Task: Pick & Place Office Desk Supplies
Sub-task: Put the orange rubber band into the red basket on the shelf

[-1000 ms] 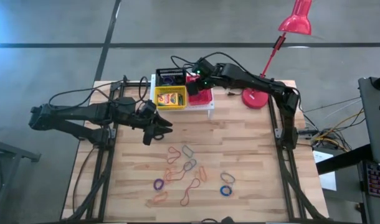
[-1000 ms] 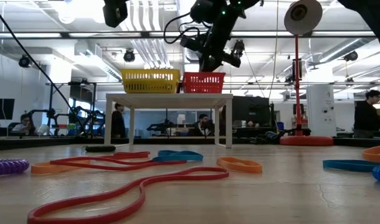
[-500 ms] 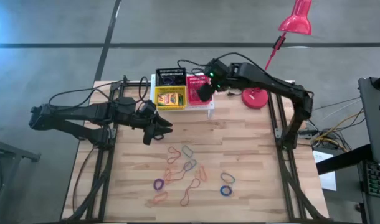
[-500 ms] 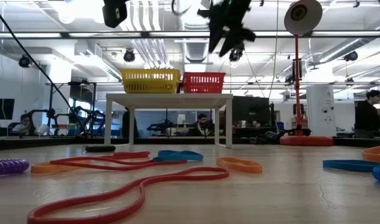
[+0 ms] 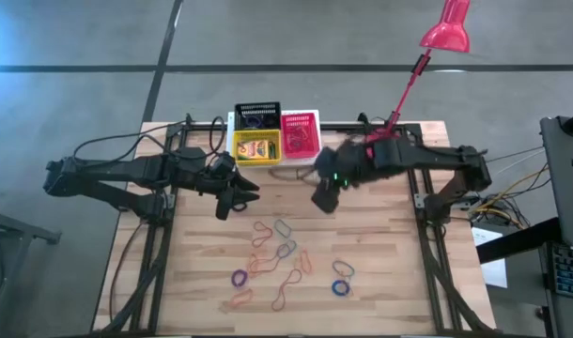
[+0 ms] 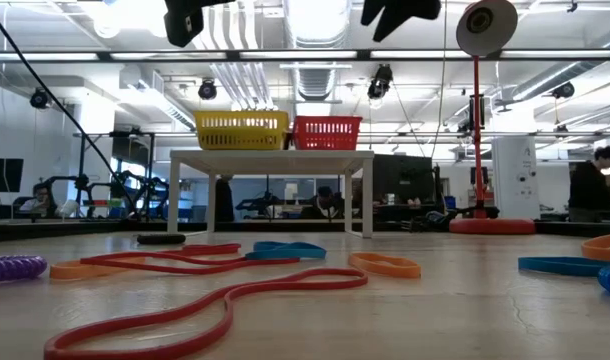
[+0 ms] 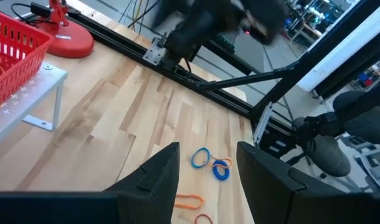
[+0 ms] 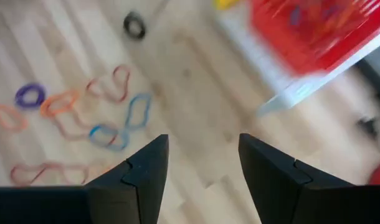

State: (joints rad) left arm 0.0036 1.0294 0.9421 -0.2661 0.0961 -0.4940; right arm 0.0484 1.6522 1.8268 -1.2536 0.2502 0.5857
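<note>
Seen from above, the right pincer [image 5: 322,199] hangs over bare wood near the middle of the bench [image 5: 390,272], at about five o'clock from the white stand [image 5: 317,158], its fingers [image 8: 143,180] spread apart with nothing between them. The left pincer [image 5: 241,197] waits over the bench's left part, at about nine o'clock from the right one, its fingers [image 7: 154,180] also apart and empty. On the stand at the bench's far edge sit three mesh baskets: the yellow basket [image 5: 256,147] with a crayon box [image 5: 257,148] lying in it, the black basket [image 5: 258,115] just behind it at twelve o'clock, and the red basket [image 5: 301,137] beside them at three o'clock. The rubber-band loops [image 5: 285,253] lie scattered flat on the near half of the bench, at six o'clock from both pincers. The red desk lamp [image 5: 448,26] stands at the far right corner.
</note>
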